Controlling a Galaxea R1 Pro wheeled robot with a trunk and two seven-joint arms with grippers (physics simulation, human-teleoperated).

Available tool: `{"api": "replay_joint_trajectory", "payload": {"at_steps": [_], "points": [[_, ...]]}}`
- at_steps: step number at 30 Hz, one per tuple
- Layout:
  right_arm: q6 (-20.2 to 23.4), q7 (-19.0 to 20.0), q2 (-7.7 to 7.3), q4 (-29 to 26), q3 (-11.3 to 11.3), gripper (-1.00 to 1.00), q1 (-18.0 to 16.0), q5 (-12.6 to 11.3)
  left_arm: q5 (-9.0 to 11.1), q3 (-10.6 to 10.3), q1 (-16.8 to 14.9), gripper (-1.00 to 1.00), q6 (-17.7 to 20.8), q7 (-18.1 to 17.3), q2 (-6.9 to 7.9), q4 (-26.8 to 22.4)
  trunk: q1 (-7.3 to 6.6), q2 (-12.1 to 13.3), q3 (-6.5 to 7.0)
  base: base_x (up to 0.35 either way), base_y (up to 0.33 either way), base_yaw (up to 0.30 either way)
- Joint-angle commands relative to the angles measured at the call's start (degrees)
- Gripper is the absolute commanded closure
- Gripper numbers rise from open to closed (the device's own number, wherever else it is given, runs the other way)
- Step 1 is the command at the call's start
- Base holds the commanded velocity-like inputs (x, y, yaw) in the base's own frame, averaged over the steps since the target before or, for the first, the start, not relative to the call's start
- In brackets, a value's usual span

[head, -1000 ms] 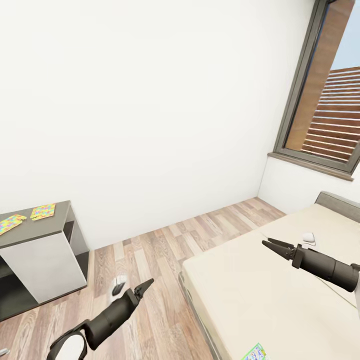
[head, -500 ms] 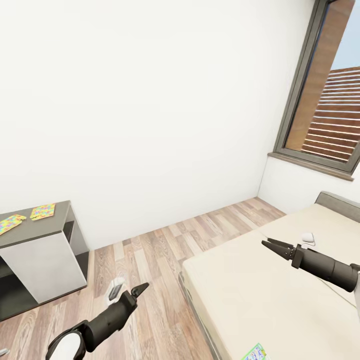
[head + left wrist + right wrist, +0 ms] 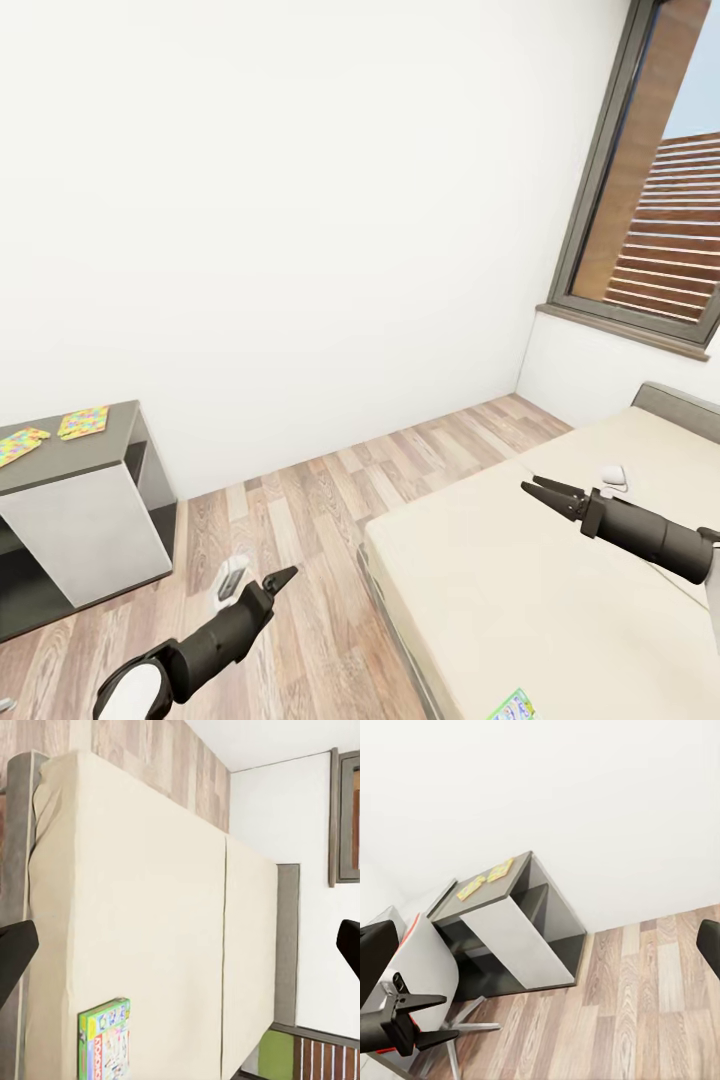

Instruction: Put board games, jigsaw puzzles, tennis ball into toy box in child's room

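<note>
Since the earlier frames the left pincer (image 3: 283, 577) has dropped slightly, spread and empty above the floor (image 3: 330, 500); right pincer (image 3: 537, 487) spread over the bed (image 3: 500, 580). Both jigsaw puzzles (image 3: 84, 422) lie at the dark tabletop (image 3: 90, 455) edge; a board game (image 3: 104, 1040) lies at the bed's edge.

This is looking like a bedroom in a home, most likely a child's. A low wide bed (image 3: 520, 600) with a bare beige mattress and grey frame is taking up one side, its headboard (image 3: 680, 408) standing under a tall dark-framed window (image 3: 655, 180). White walls (image 3: 300, 200) are meeting a wood-plank floor (image 3: 320, 520). A dark grey cabinet (image 3: 75, 510) with open shelves is standing against the wall, with two bright puzzle boxes (image 3: 85, 422) lying on top. A colourful game box (image 3: 105, 1039) is lying flat on the mattress. What may be a swivel chair (image 3: 427, 975) is showing beside the cabinet in the right wrist view.
</note>
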Motion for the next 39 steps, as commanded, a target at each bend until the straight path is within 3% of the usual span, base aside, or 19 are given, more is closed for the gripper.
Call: {"api": "replay_joint_trajectory", "payload": {"at_steps": [1,18,23,25,26,28,29,31,32,34,35,37,38,39], "points": [[0.31,0.08,0.02,0.01,-0.03,-1.0,-0.05,-0.15,0.63,-0.07,-0.09,-1.0,0.06,0.62,0.04,-0.09,0.25,-0.52,-0.3,0.0,0.0,0.0],[-1.13,-0.02,0.17,0.32,0.33,-1.0,-0.06,-0.1,0.65,-0.2,-1.1,-1.0,0.11,1.03,-0.01,0.24,3.99,-7.34,-3.35,0.0,0.0,0.0],[-1.26,-1.09,0.25,1.2,1.41,-1.0,-0.07,0.37,0.56,-0.26,-1.69,-1.0,0.11,1.11,-0.01,0.77,5.08,-9.35,-4.25,0.0,0.0,0.0],[-1.3,-2.83,0.37,2.34,4.1,-1.0,0.01,1.53,0.21,-0.29,-2.22,-1.0,0.11,1.13,-0.01,1.58,5.52,-10.15,-4.61,0.0,0.0,0.0],[-1.3,-2.83,0.37,2.34,4.1,-1.0,0.01,1.53,0.21,-0.29,-2.22,-1.0,0.11,1.13,-0.01,1.58,5.74,-10.55,-4.79,0.0,0.0,0.0],[-1.35,-5.06,0.52,3.95,8.62,-1.0,0.25,3.56,-0.59,-0.29,-2.73,-1.0,0.11,1.13,-0.1,2.64,6.18,-11.35,-5.15,0.0,0.0,0.0],[-1.35,-5.06,0.52,3.95,8.62,-1.0,0.25,3.56,-0.59,-0.29,-2.73,-1.0,0.11,1.13,-0.1,2.64,6.4,-11.75,-5.33,0.0,0.0,0.0],[-1.42,-7.84,0.63,7.07,14.32,-1.0,0.43,6.18,-1.59,-0.31,-3.35,-1.0,0.13,1.16,-0.27,3.74,6.84,-12.56,-5.68,0.0,0.0,0.0],[-1.42,-7.84,0.63,7.07,14.32,-1.0,0.43,6.18,-1.59,-0.31,-3.35,-1.0,0.13,1.16,-0.27,3.74,7.06,-12.96,-5.86,0.0,0.0,0.0],[-1.5,-10.71,0.68,11.44,20.28,-1.0,0.52,9.06,-2.48,-0.35,-4.08,-1.0,0.16,1.13,-0.42,4.85,7.5,-13.76,-6.22,0.0,0.0,0.0],[-1.5,-10.71,0.68,11.44,20.28,-1.0,0.52,9.06,-2.48,-0.35,-4.08,-1.0,0.16,1.13,-0.42,4.85,7.72,-14.16,-6.4,0.0,0.0,0.0],[-1.58,-12.89,0.7,15.75,25.42,-1.0,0.54,11.28,-3.09,-0.55,-4.66,-1.0,0.17,1.12,-0.53,5.76,8.16,-14.96,-6.76,0.0,0.0,0.0],[-1.58,-12.89,0.7,15.75,25.42,-1.0,0.54,11.28,-3.09,-0.55,-4.66,-1.0,0.17,1.12,-0.53,5.76,8.38,-15.36,-6.94,0.0,0.0,0.0],[-1.61,-13.67,0.66,17.52,27.44,-1.0,0.55,12.08,-3.32,-0.78,-4.88,-1.0,0.18,1.1,-0.55,6.09,8.6,-15.77,-7.12,0.0,0.0,0.0]]}}
